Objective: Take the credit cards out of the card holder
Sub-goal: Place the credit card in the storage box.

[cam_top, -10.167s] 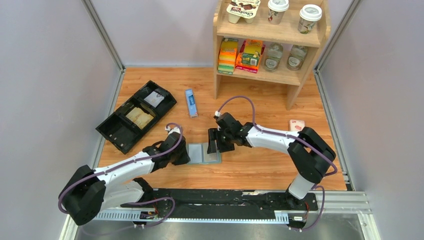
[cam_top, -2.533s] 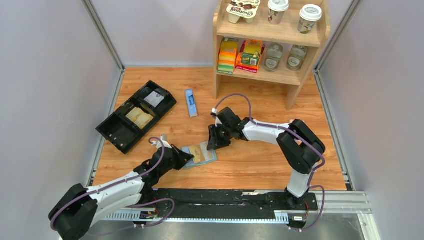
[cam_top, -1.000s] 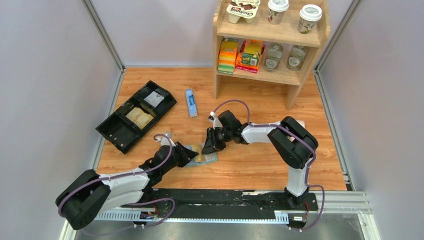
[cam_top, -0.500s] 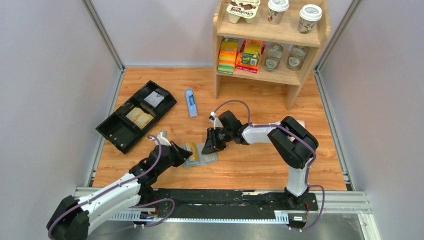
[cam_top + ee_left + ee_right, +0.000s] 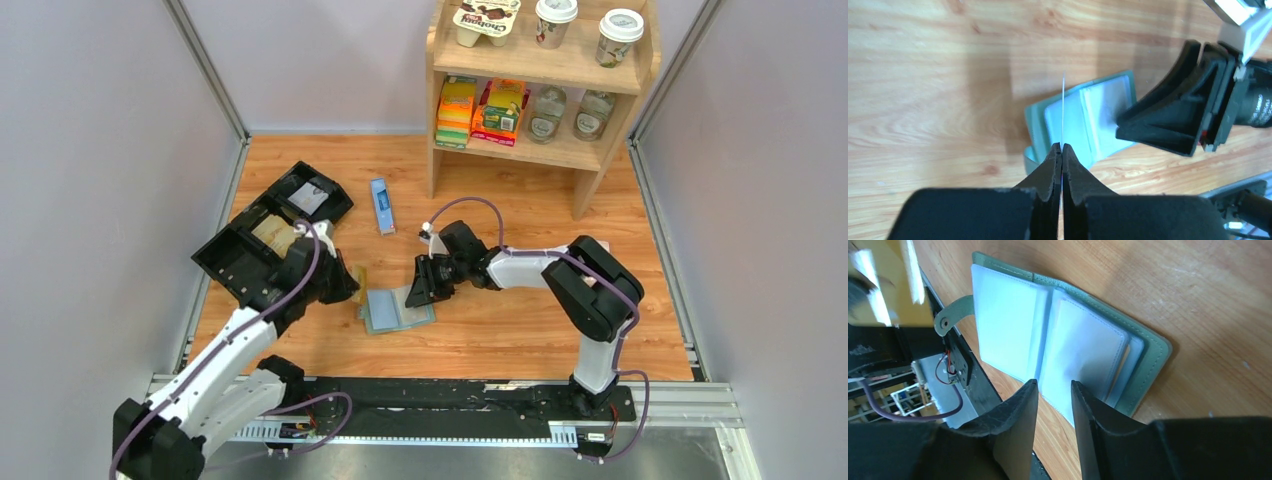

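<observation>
The card holder (image 5: 398,311) lies open on the wooden floor, sage green outside with pale blue pages (image 5: 1013,335). My left gripper (image 5: 350,283) is shut on one tan credit card (image 5: 361,277) and holds it above the floor, just left of the holder. In the left wrist view the card (image 5: 1063,107) shows edge-on as a thin line between the closed fingertips (image 5: 1062,146). The right wrist view shows the golden card (image 5: 878,285) at top left. My right gripper (image 5: 413,293) is at the holder's right page, its jaws (image 5: 1054,385) a little apart with nothing between them.
A black compartmented tray (image 5: 232,262) holding flat items sits behind the left arm. A long narrow blue box (image 5: 381,205) lies at the back middle. A wooden shelf (image 5: 590,160) with packets, jars and cups stands at the back right.
My left gripper has drawn the tan card out of the card holder and lifted it up and left toward the tray. The right gripper has stayed on the holder's right page.
</observation>
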